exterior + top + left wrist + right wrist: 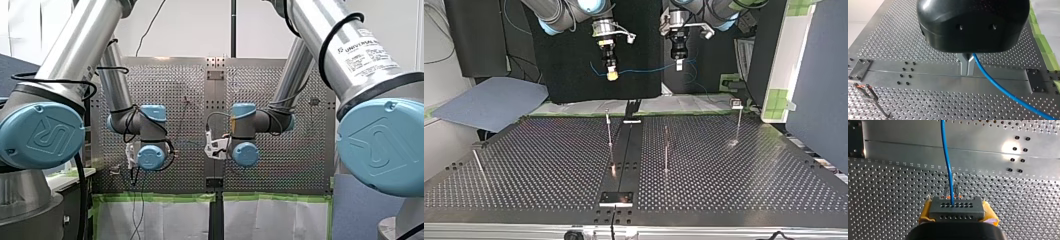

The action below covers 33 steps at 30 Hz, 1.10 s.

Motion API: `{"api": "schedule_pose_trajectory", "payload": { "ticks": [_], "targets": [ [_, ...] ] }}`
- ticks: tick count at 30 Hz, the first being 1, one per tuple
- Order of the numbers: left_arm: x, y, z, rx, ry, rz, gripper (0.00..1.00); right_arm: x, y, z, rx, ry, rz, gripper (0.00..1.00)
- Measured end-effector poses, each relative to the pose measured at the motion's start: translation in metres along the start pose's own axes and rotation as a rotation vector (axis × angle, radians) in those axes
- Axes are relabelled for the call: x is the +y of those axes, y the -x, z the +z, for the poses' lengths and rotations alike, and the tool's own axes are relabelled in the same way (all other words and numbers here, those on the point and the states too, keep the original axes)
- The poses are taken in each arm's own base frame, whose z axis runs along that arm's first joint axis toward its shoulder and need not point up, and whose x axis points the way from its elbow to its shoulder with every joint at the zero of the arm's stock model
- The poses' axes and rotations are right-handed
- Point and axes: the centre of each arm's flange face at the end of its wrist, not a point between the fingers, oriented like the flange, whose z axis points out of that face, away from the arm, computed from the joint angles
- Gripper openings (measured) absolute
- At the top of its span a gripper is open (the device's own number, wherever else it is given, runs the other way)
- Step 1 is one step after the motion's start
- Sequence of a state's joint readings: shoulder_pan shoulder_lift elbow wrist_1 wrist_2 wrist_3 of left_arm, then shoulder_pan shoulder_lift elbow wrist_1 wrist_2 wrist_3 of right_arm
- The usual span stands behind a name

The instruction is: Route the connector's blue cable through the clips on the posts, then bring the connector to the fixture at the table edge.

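Here left jaws pinch the cable (998, 86), right jaws clamp the connector (957, 208), above a perforated surface (534, 160) bearing posts (666, 155).

Posts (609, 130) on table (534, 165) — cable (639, 70) high above

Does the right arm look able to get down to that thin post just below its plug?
Probably yes. Nothing stands between my right gripper, which holds the plug, and the post just ahead of it; only the blue cable runs on to my left gripper, which might limit slack.
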<state>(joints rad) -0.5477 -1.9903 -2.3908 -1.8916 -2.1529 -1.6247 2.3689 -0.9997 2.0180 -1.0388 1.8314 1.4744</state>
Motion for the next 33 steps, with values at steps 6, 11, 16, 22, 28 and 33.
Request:
{"api": "schedule_pose_trajectory", "payload": {
  "ticks": [6,11,16,22,28,33],
  "targets": [
    [0.0,0.0,0.0,0.0,0.0,0.0,0.0,0.005,0.018,-0.011,-0.055,0.001,-0.014,0.0],
    [0.0,0.0,0.0,0.0,0.0,0.0,0.0,0.005,0.022,-0.013,-0.065,0.001,-0.017,0.0],
    [0.0,0.0,0.0,-0.001,0.0,0.001,0.0,0.005,0.022,-0.013,-0.066,0.001,-0.017,0.0],
    [-0.012,0.016,0.002,-0.022,0.005,0.012,0.0,0.004,0.03,-0.011,-0.089,0.014,-0.018,0.0],
    [-0.012,0.02,-0.001,0.0,0.013,0.033,0.0,0.004,0.059,-0.019,-0.182,0.022,-0.044,0.0],
    [-0.01,0.018,-0.004,0.031,0.015,0.056,0.0,0.004,0.083,-0.028,-0.242,0.017,-0.061,0.0]
  ]
}}
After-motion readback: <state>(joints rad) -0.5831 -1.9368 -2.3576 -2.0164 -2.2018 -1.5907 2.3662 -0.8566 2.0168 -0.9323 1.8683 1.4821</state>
